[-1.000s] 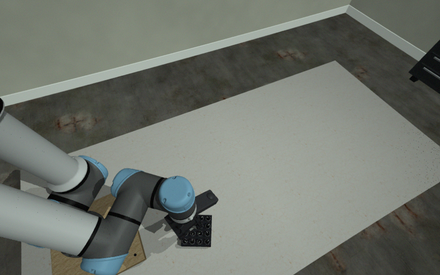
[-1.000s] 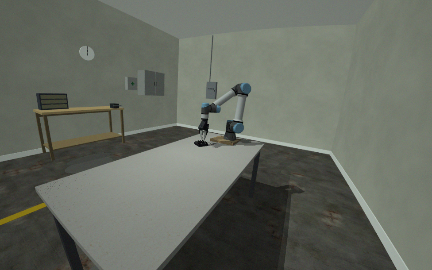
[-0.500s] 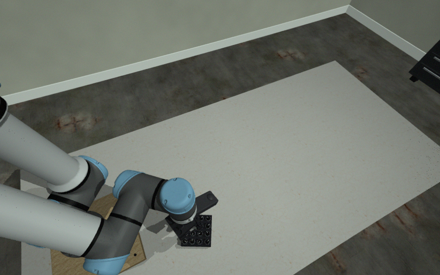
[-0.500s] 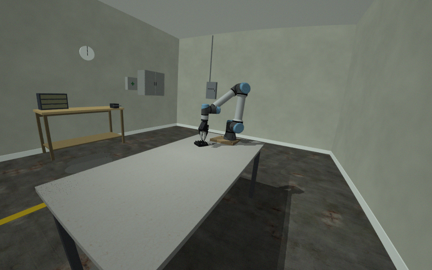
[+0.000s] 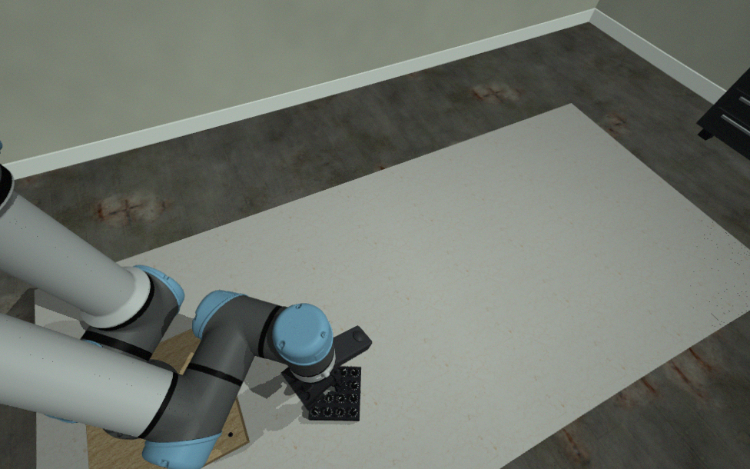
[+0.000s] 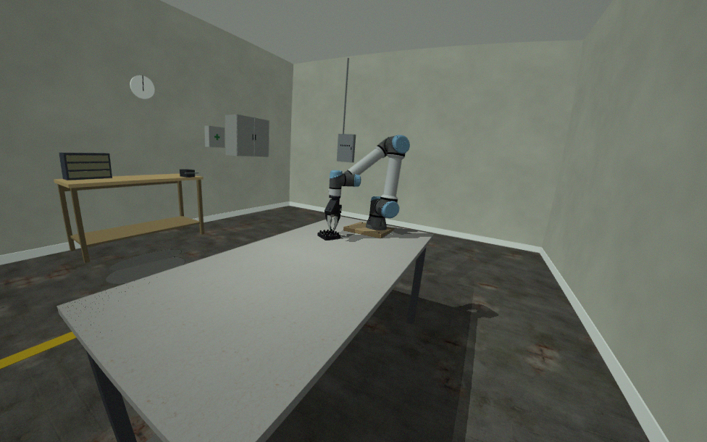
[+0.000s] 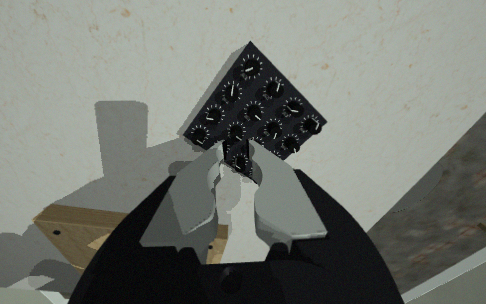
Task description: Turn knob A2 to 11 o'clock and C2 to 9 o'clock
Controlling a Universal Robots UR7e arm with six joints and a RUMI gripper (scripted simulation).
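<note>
The box (image 5: 347, 404) (image 6: 329, 236) (image 7: 252, 89) lies flat on the table (image 5: 469, 248) (image 6: 260, 291) (image 7: 350, 30), near the wooden base (image 5: 237, 425) (image 6: 354, 228) (image 7: 75, 235) but apart from it. Its knobs face up (white pointer lines and hour marks show in the wrist view), and one corner points to the top of that view. The gripper (image 5: 331, 387) (image 6: 332, 230) (image 7: 236, 141) is over the side of the box nearer the base, pointing down, its fingers released, with only a narrow gap between the tips and nothing gripped. One knob (image 7: 240, 162) shows through that gap. The arm (image 5: 220, 354) (image 6: 370, 159) covers some knobs in the top view, and I can't tell which knob is A2 or C2
</note>
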